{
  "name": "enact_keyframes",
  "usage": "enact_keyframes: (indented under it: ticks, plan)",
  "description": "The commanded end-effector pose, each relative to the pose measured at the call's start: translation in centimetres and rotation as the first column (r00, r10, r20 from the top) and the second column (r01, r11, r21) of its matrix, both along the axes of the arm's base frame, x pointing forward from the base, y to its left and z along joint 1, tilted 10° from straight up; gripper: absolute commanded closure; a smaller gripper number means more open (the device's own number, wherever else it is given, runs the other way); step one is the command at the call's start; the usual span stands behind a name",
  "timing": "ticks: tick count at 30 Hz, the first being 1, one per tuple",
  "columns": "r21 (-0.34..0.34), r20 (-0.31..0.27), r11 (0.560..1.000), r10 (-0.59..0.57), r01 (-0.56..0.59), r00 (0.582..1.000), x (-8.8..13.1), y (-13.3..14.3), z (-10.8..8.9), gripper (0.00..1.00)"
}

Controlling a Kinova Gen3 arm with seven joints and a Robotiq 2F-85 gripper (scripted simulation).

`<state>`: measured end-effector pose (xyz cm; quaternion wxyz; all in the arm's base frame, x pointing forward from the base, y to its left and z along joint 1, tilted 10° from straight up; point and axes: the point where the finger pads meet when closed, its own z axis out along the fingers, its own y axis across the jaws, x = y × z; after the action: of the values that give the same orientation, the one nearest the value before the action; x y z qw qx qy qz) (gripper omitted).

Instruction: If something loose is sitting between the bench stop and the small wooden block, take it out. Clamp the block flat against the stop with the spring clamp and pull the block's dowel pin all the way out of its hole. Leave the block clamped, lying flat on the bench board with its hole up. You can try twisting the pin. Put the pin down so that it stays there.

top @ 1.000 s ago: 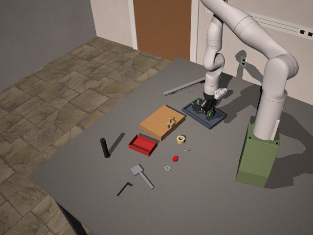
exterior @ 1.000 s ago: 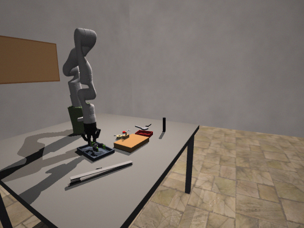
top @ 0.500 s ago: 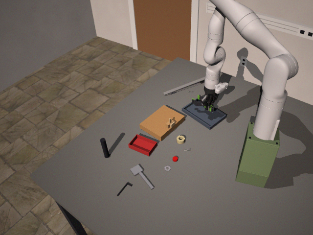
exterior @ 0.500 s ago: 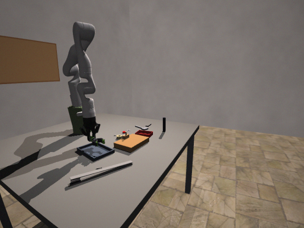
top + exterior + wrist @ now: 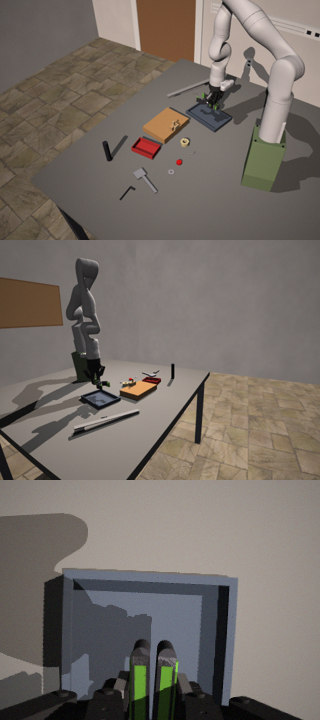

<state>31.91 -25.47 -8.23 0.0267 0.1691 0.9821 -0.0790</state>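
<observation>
My gripper (image 5: 213,102) (image 5: 98,383) (image 5: 151,688) is shut on the black and green spring clamp (image 5: 199,98) (image 5: 104,383) (image 5: 139,680) and holds it a little above the dark blue tray (image 5: 200,119) (image 5: 87,400) (image 5: 150,576). The small wooden block (image 5: 175,125) (image 5: 132,382), with its dowel pin standing up, lies near the right edge of the tan bench board (image 5: 158,122) (image 5: 139,391). A dark shadow runs along the board's far edge. I cannot tell whether anything loose lies beside the block.
On the table are a red tray (image 5: 146,147) (image 5: 151,380), an upright black cylinder (image 5: 106,151) (image 5: 172,371), a tape roll (image 5: 185,142), a red cap (image 5: 179,161), a washer (image 5: 169,170), a grey hammer (image 5: 144,176), a hex key (image 5: 126,192) and a long grey rail (image 5: 187,88) (image 5: 105,420). The arm's green base (image 5: 263,160) stands at the right.
</observation>
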Motion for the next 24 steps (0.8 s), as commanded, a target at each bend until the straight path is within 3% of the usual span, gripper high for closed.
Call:
enact_keyframes:
  ticks: [1, 24]
  plan:
    - [-0.001, 0.002, 1.0, 0.0, 0.0, 1.0, 0.08, 0.02, 0.35, 0.68]
    - [-0.001, 0.002, 1.0, 0.0, 0.0, 1.0, 0.07, 0.06, 0.57, 0.68]
